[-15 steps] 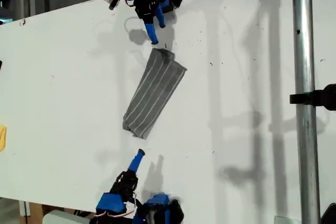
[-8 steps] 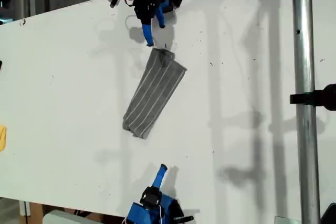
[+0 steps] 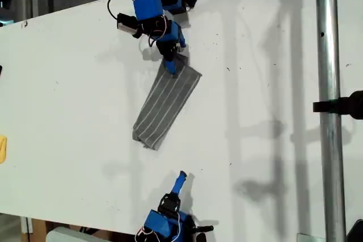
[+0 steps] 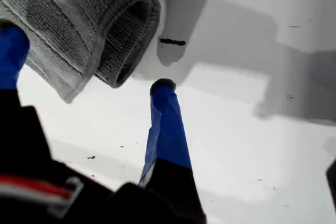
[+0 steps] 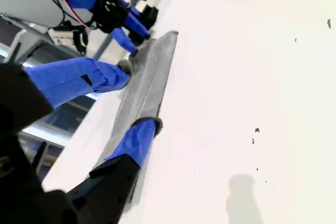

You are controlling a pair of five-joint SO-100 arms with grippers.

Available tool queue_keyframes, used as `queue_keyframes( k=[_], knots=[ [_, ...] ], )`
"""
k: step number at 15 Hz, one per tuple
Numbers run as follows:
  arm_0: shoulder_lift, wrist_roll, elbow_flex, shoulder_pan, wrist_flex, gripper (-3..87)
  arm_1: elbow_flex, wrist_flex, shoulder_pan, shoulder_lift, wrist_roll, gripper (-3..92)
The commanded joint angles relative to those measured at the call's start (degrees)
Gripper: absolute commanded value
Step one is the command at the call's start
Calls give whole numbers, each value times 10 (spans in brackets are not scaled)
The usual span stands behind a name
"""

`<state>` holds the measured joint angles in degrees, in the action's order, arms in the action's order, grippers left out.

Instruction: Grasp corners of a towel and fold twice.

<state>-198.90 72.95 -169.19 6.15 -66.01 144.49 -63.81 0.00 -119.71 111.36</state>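
First end effector (image 3: 172, 66) open over towel (image 3: 164, 106) end.

In the first wrist view the towel (image 4: 79, 24) runs off the picture's edge beyond my first gripper (image 4: 86, 61), so only its rolled end between the spread jaws shows. One finger (image 4: 11, 51) is cut by the edge. In the exterior view that gripper (image 3: 170, 60) covers the towel's (image 3: 167, 103) nearest corner.

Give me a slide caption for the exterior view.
Folded towel on white table; first gripper open at its end, second gripper apart.
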Motion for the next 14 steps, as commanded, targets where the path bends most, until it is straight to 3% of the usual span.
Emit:
queue_keyframes(
  k=[1, 2, 5, 7, 9, 12, 14],
  knots=[
    [-5, 9, -1, 14, -7, 173, -34, 87, 16, 65, -10, 415],
    [-5, 10, -11, 19, -5, 191, -42, 143, 21, 116, -11, 407],
    [-5, 12, -40, 23, -4, 237, -147, 148, 61, 229, -57, 408],
    [-5, 12, -45, 25, -2, 256, -186, 145, 127, 254, -134, 363],
    [-5, 11, -44, 33, -2, 261, -200, 120, 198, 249, -203, 45],
    [-5, 11, -43, 40, -2, 267, -189, 101, 258, 203, -312, -2],
    [-5, 11, -43, 40, -2, 270, -193, -2, 225, 79, -312, -2]
  ],
)
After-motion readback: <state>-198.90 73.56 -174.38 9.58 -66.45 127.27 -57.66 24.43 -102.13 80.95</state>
